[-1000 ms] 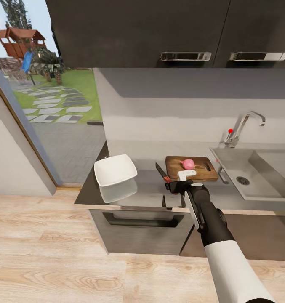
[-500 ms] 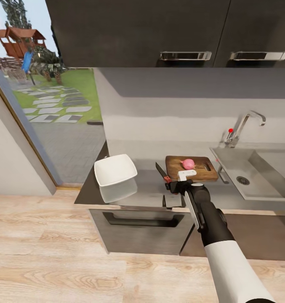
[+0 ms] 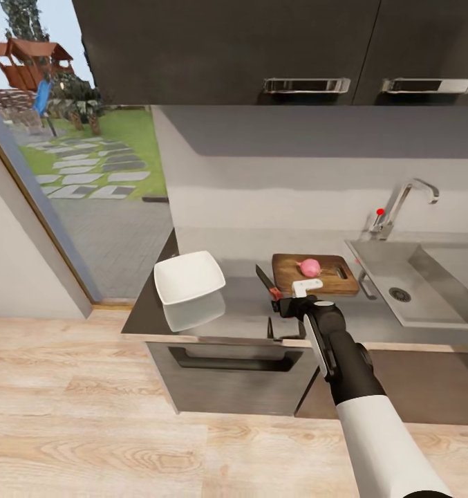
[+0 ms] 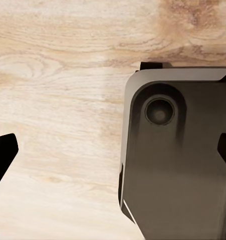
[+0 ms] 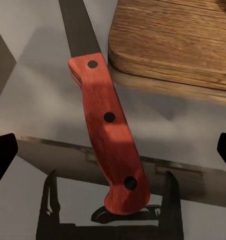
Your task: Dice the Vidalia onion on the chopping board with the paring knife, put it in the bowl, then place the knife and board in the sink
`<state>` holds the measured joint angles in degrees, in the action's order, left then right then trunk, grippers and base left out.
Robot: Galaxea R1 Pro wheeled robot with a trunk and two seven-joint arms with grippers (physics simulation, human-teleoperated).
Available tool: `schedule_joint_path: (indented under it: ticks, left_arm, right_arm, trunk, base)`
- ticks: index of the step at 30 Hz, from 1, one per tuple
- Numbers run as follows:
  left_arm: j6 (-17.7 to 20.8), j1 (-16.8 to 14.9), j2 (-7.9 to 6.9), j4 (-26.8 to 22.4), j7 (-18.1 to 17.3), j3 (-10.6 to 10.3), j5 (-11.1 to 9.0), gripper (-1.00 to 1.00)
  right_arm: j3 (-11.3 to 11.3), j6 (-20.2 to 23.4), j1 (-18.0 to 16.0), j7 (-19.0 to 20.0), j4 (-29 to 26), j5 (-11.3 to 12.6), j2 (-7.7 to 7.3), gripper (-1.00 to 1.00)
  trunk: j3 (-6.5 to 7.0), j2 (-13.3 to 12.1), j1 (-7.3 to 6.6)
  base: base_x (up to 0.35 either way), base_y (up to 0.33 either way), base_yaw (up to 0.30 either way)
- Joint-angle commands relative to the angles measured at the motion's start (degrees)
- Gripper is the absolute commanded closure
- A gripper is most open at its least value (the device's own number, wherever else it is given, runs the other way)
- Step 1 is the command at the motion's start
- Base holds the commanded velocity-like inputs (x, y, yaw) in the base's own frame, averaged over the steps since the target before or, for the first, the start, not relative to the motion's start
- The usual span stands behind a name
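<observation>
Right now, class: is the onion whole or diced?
Whole: the onion sits as one pink bulb on the board.

So the right arm (image 3: 372, 408) comes up from the lower right in the head view, white forearm sleeve going into a black wrist section, reaching forward and a bit left. The right gripper (image 3: 283, 304) sits at the end with a white piece on top of the wrist. Right wrist cam has its two dark fingertips (image 5: 2, 155) way out at the edges, so the jaws are spread wide and not touching anything. Left wrist cam shows the left gripper's dark fingertips (image 4: 1, 152) spread apart too, pointing straight down.
</observation>
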<state>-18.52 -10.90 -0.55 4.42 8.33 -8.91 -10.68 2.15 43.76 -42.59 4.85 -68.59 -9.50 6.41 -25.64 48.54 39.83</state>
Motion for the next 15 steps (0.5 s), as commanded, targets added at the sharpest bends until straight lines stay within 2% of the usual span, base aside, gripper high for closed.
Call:
schedule_joint_path:
  ticks: [1, 15]
  left_arm:
    - [-0.37, -0.08, 0.03, 0.23, 0.02, -0.5, -0.48, -1.0]
    - [-0.38, -0.08, 0.03, 0.22, 0.02, -0.49, -0.48, -1.0]
  right_arm:
    - [-0.04, 0.28, -0.04, 0.51, -0.06, -0.61, 0.01, -1.0]
    - [-0.04, 0.28, -0.04, 0.51, -0.05, -0.61, 0.01, -1.0]
  trunk:
    - [-0.12, 0.05, 0.01]
    - [-0.89, 0.05, 0.01]
  base:
    - [0.0, 0.0, 0.0]
    - [0.0, 0.0, 0.0]
